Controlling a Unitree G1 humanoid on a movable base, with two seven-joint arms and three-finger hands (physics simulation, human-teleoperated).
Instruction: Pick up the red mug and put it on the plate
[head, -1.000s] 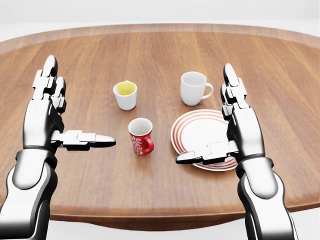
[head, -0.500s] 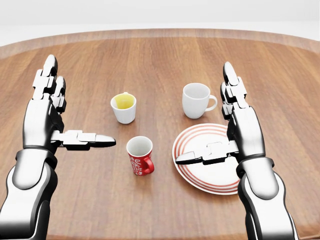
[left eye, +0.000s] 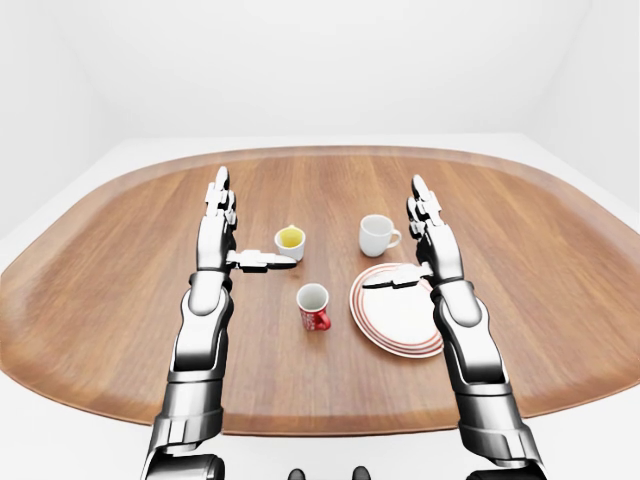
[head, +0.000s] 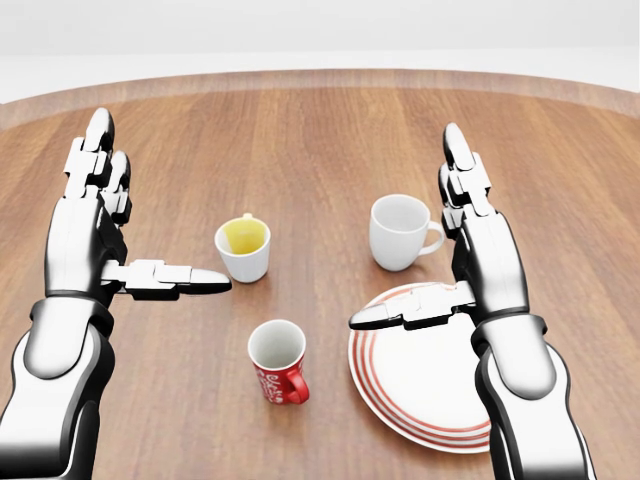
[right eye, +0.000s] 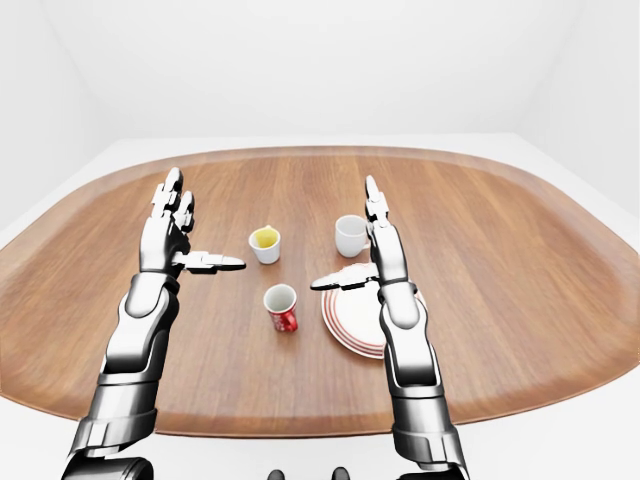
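Head view is showing both hands hanging above the bench (head: 320, 130) with nothing in them: the left hand (head: 85, 225) and the right hand (head: 480, 240) are each holding their long fingers straight and spread from the thumb, so both are standing apart, clamped on nothing. The red mug (head: 278, 362) is standing upright on the wood, below and between the two thumb tips, nearer the right thumb than the left, its handle turned toward the plate (head: 420, 390). That striped plate is lying just beside the mug, directly under the right thumb and partly hidden by the right forearm. Two white cups are standing higher in the view, between the two sets of long fingers: the cup with yellow inside (head: 243, 248) just past the left thumb tip, and the plain white cup (head: 402, 232) just left of the right hand's long fingers. The step in hand looks to be the reach. Doing it well probably means lowering the right hand so that thumb and long fingers are straddling the mug's body on the side away from the handle, keeping them wide until they are level with the wall, and steering clear of the plate's rim and both white cups.
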